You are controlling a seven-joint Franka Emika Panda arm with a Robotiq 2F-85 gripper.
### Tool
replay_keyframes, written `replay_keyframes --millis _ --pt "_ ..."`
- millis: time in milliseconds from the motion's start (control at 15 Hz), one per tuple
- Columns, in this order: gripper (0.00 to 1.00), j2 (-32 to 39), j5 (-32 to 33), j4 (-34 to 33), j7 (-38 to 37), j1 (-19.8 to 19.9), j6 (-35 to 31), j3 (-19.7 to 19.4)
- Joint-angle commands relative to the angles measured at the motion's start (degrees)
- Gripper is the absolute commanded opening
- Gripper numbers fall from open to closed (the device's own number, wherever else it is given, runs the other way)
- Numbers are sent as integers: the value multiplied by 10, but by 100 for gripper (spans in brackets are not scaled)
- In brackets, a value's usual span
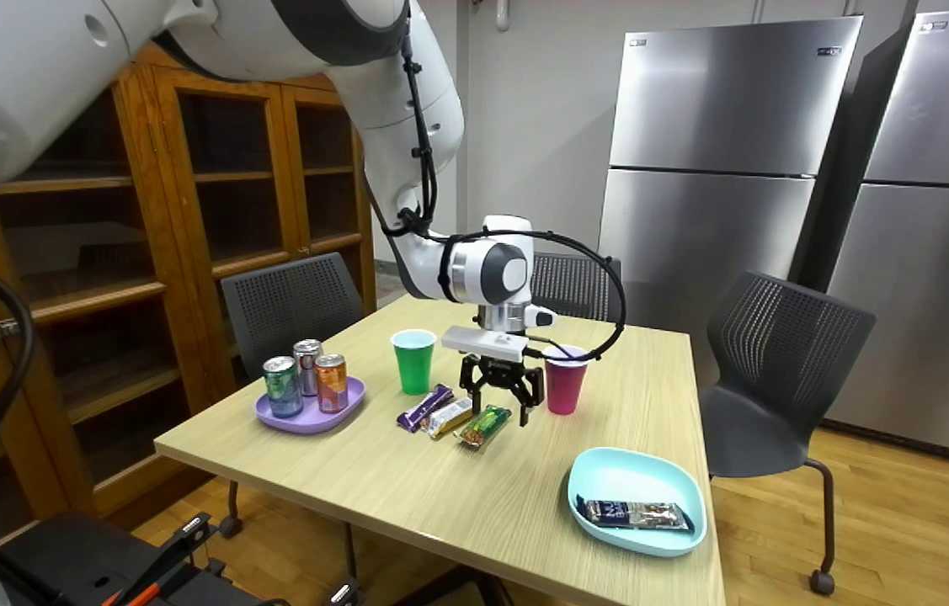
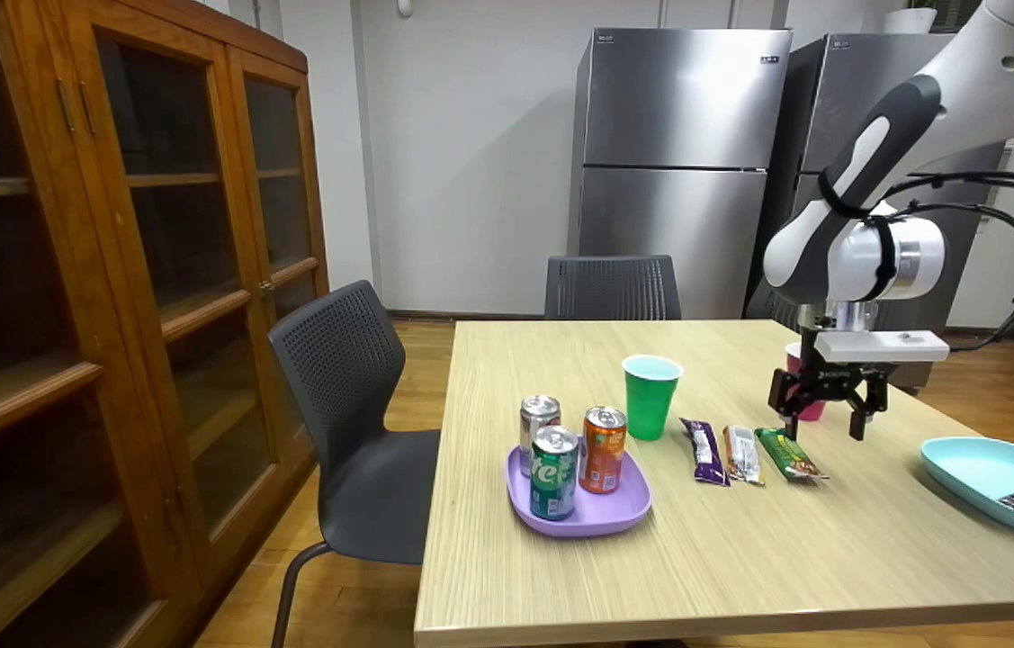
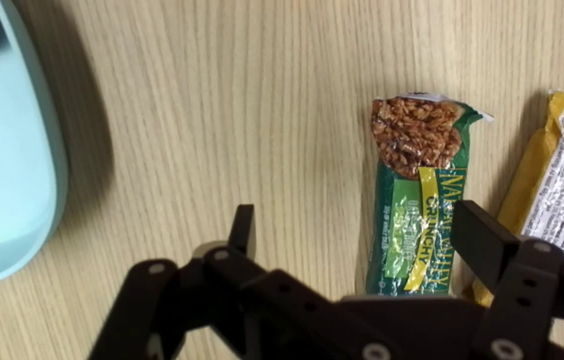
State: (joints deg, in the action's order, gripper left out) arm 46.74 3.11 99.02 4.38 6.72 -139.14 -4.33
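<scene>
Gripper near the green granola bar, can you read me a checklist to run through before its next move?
1. Gripper open: ok, its fingers stand apart with nothing clamped.
2. Green granola bar centred between the fingers: not ok; in the wrist view it lies nearer the finger at the picture's right.
3. Yellow-and-white bar clear of the fingers: cannot tell; one overlaps it in the wrist view.
4. Pink cup clear of the gripper: ok, though the gripper hides part of it in an exterior view.
5. Dark-wrapped bar inside the light-blue tray: ok.
</scene>
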Motion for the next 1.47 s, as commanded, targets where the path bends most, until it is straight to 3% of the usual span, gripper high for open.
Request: replay_keyframes --millis 0,467,1400 --pt "100 -1 13 5 -2 -14 8 -2" --pt "100 18 4 -7 -47 -37 -1 -8" --pt "100 59 -8 -63 -125 -40 12 -17"
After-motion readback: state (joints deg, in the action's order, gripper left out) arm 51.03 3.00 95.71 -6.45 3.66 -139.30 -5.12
